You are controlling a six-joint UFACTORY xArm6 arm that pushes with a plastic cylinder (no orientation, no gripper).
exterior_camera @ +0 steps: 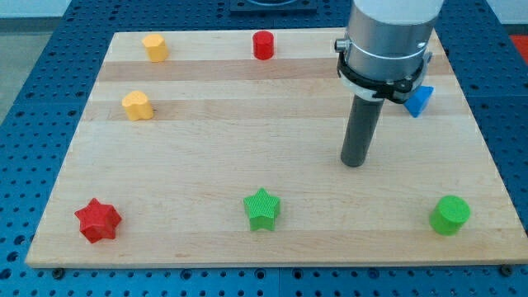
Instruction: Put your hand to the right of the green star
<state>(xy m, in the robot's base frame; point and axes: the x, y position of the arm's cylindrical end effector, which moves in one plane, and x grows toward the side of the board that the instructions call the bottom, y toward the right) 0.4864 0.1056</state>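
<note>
The green star [262, 208] lies near the view's bottom edge of the wooden board [206, 140], about the middle. My tip [354, 163] is the lower end of a dark rod under the arm's grey body. It stands up and to the right of the green star, well apart from it and touching no block.
A red star [98, 219] lies at bottom left, a green cylinder [450, 214] at bottom right. A blue block [419, 101] sits at the right, partly behind the arm. A red cylinder [263, 44] and two yellow blocks [154, 46] [138, 106] lie at the top and left.
</note>
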